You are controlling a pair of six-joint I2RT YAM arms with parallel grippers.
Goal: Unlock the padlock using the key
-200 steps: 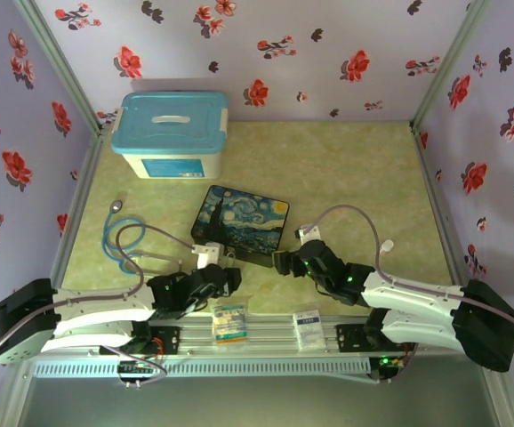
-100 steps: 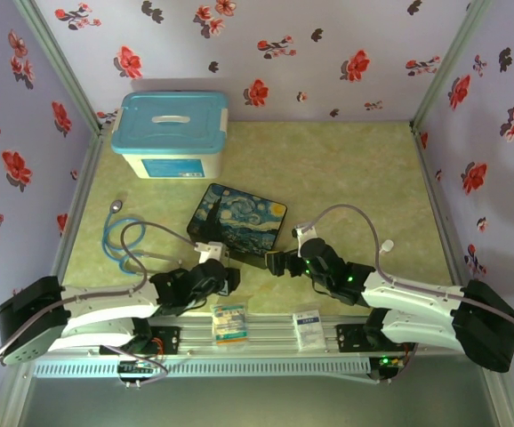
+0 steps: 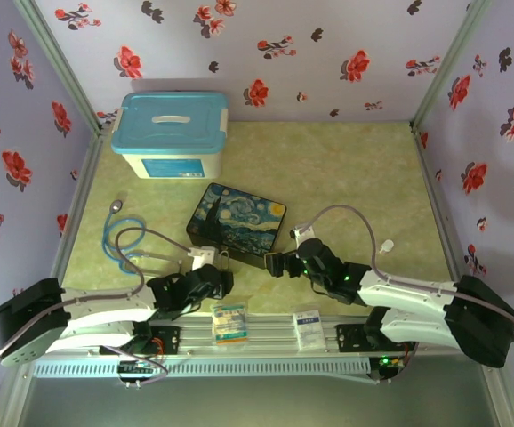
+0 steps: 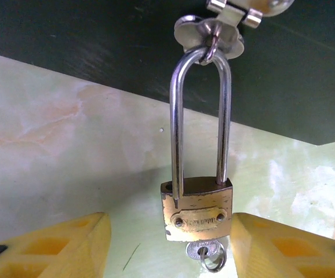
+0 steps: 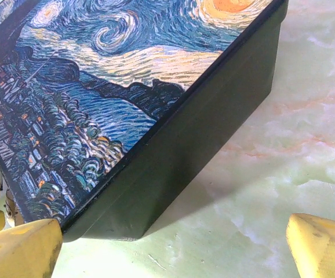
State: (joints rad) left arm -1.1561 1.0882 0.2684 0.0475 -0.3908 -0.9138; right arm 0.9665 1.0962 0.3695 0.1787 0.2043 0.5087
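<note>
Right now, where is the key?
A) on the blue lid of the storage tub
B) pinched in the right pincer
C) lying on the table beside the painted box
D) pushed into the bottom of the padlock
D: the left wrist view shows the key poking out under the brass padlock, which hangs by its shackle from the painted box's latch.

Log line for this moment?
left gripper open astride small brass padlock; silver key inserted; shackle through latch of painted box; right gripper open at box
</note>
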